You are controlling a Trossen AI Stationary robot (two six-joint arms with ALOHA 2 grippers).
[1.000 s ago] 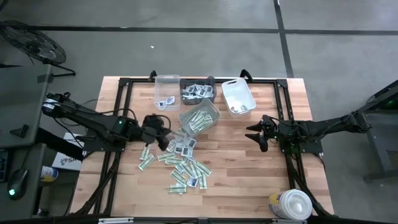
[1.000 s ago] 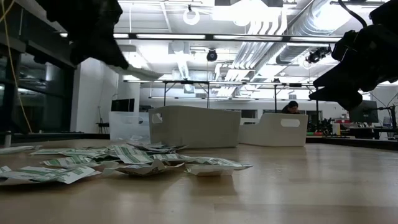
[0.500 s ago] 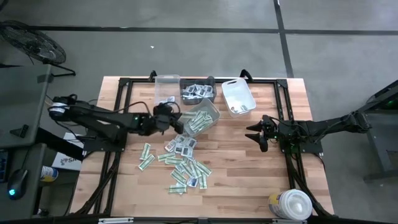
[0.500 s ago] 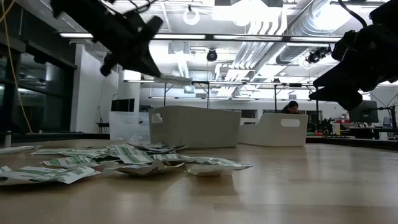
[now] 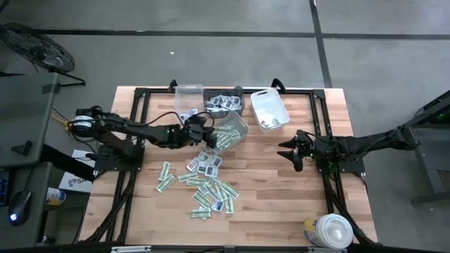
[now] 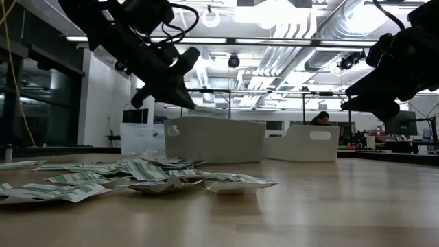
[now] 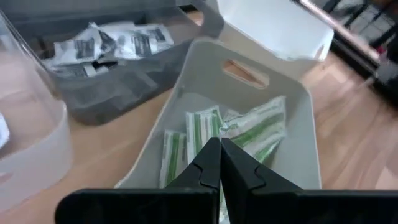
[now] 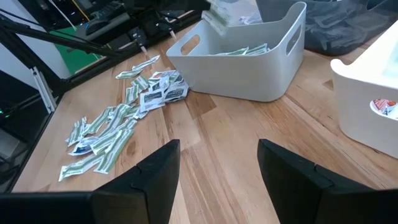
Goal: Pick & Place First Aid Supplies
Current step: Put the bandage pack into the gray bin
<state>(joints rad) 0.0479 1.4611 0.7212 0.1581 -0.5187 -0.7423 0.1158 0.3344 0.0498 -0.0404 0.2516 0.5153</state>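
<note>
My left gripper (image 5: pixel 204 133) is shut on a green-and-white strip packet (image 7: pixel 201 132) and hangs over the near left rim of the grey bin (image 5: pixel 228 133), which holds more such strips. Loose first aid supplies (image 5: pixel 205 180) lie in a pile on the wooden table, near side of that bin. In the low view the packet (image 6: pixel 206 110) sticks out past the fingertips above the bin (image 6: pixel 214 139). My right gripper (image 5: pixel 287 152) waits open at the table's right, with nothing between its fingers (image 8: pixel 144 176). My left gripper pinches one end of the strip packet (image 7: pixel 208 148) between its two fingertips. The fingers slant down from the table's left side and lie along the strip. The packet juts forward past the tips, clear of the bin and the table.
At the far edge stand a clear bin (image 5: pixel 188 102), a dark bin (image 5: pixel 223 104) holding white packets and a white bin (image 5: pixel 269 110). A round white tub (image 5: pixel 329 230) sits at the near right corner. Black frame rails run along both sides.
My left gripper has carried the packet from above the pile's left side toward the table's right and far edges, sinking a little, and now hangs over the grey bin. It has stayed shut on the packet.
</note>
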